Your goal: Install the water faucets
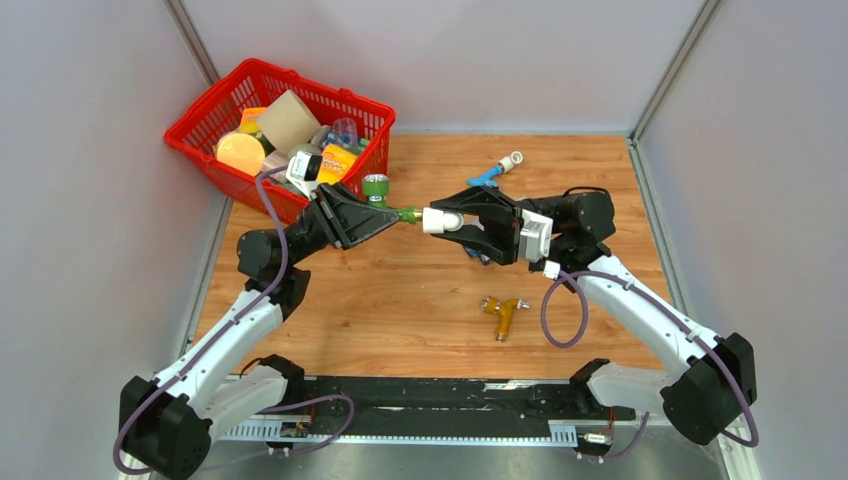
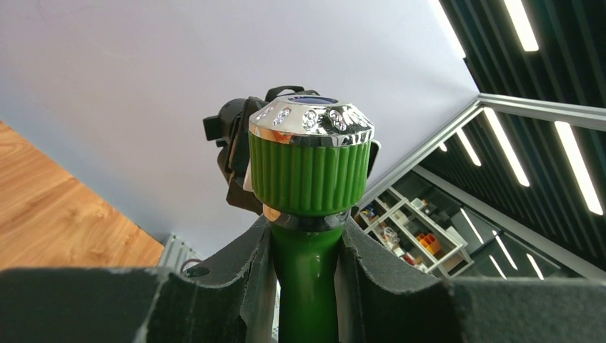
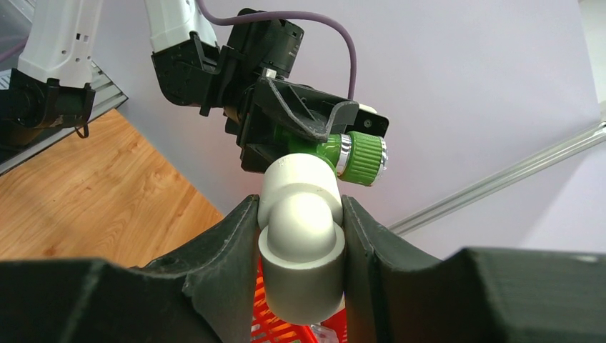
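My left gripper (image 1: 385, 214) is shut on the green faucet (image 1: 404, 214), held above the table; its ribbed green knob with a chrome cap (image 2: 311, 157) fills the left wrist view. My right gripper (image 1: 450, 222) is shut on a white elbow pipe fitting (image 1: 438, 221), gripped between both pads (image 3: 300, 243). The faucet's end meets the fitting's open end in mid-air, and the green faucet (image 3: 354, 158) shows just behind the fitting. The orange-yellow faucet (image 1: 502, 312) lies on the table in front of the right arm. The blue faucet (image 1: 487, 177), with a white fitting on it, lies at the back.
A red basket (image 1: 205, 105) full of mixed items stands at the back left corner, close behind the left gripper. The held green faucet's round knob shows beside the basket. Grey walls enclose the wooden table (image 1: 400, 300) on three sides.
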### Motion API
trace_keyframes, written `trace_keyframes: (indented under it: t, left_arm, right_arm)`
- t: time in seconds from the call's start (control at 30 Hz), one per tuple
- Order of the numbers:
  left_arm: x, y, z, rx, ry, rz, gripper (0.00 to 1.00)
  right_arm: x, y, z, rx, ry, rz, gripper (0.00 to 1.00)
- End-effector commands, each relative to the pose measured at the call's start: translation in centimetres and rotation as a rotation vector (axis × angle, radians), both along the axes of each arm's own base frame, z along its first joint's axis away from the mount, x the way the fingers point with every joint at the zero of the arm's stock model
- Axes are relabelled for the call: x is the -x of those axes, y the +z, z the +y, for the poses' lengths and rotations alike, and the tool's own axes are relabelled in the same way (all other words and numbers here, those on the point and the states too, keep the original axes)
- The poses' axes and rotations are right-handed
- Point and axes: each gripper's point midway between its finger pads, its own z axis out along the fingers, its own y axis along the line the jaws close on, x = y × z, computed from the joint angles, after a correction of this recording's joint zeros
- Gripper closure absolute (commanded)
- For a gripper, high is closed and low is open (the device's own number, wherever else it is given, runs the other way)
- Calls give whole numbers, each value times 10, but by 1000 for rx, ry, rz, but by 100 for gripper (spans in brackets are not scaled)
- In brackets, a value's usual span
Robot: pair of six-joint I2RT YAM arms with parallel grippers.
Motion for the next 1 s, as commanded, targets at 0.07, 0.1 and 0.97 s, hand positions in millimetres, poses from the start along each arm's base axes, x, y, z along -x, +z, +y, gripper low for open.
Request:
trace_keyframes:
  t: [0.07,0.1,0.97]
  left_arm:
    - [21,16,-2,-10,-55,-82,100]
    - [22,15,-3,-11,-57,-82,100]
    - [21,15,-7,-77,-53,-117,100]
  right_arm:
    - [-11,17,1,-42,-65,2,100]
    - [-13,18,1,-46,-73,6,100]
    - [-3,-2,-4,93,22,8,100]
